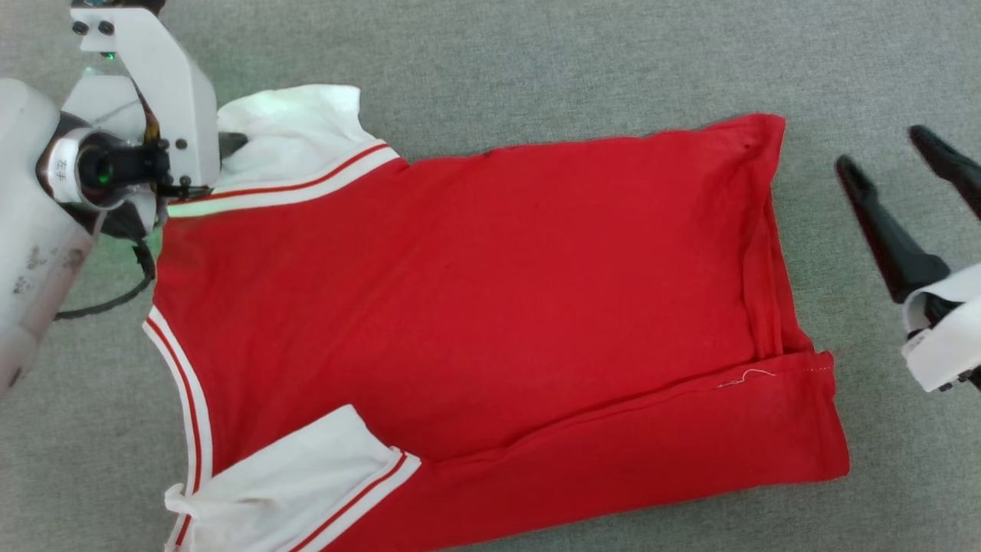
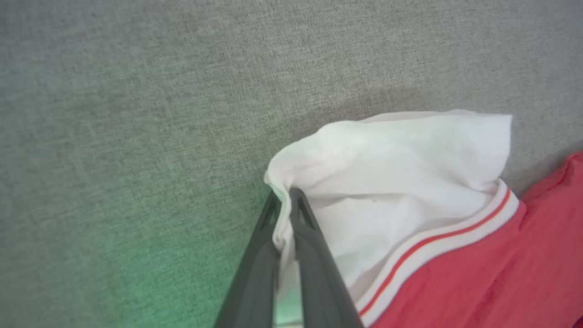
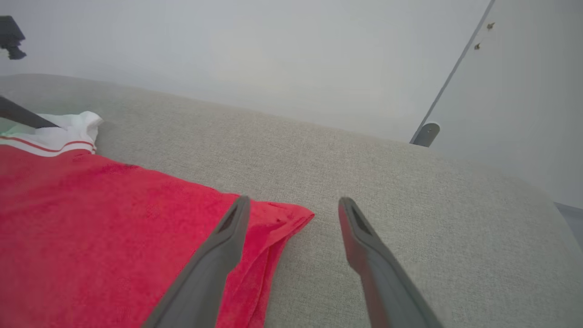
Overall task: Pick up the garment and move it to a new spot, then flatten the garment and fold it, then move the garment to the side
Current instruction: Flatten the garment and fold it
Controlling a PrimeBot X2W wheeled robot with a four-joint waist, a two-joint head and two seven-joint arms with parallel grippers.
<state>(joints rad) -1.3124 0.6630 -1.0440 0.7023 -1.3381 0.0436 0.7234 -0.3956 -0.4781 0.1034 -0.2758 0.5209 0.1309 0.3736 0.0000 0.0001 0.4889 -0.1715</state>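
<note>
My left gripper (image 2: 284, 197) clamped on the white sleeve (image 2: 401, 173) of the garment (image 1: 475, 291), garment flat between it and my right gripper (image 3: 294, 207), that one wide open beside the red corner, grey woven surface (image 2: 136, 114) beneath, pale wall (image 3: 255, 50) beyond, wrist label (image 1: 63, 165) reading 左手

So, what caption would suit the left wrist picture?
Left jaws pinching the white sleeve of a red shirt on a grey surface.
</note>
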